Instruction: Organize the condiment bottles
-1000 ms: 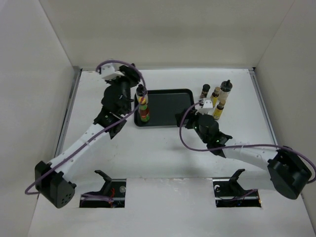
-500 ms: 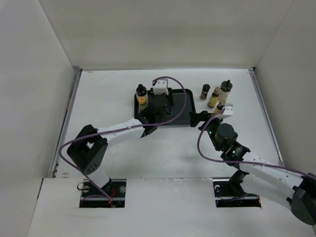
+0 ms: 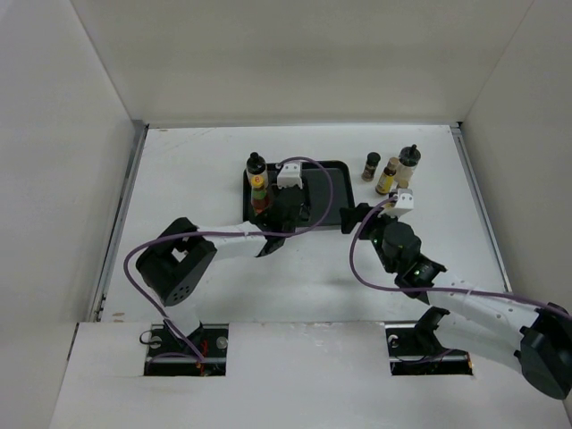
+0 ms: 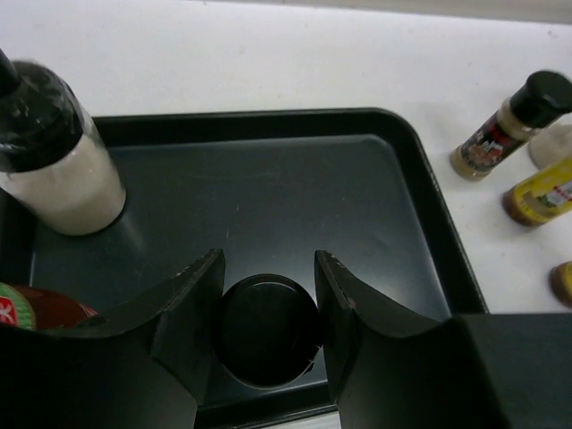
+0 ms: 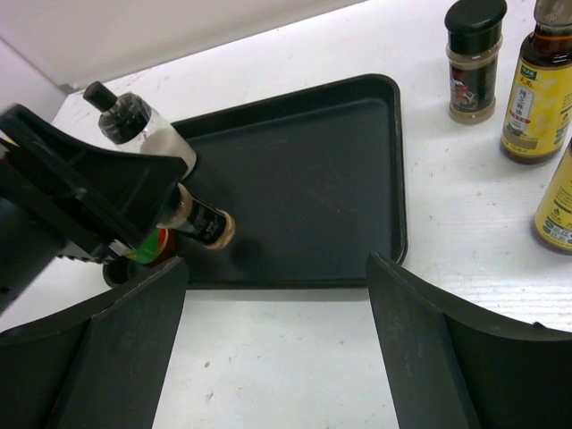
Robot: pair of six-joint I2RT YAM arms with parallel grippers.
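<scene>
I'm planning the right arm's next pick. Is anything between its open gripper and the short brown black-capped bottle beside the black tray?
Nothing visible. Only bare white table and a corner of the flat black tray lie between the right gripper and the short brown black-capped bottle; the slim yellow-labelled bottles stand to its right.

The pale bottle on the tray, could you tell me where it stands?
Top view: the pale bottle stands in the tray's far left corner, behind the red-green bottle.
</scene>
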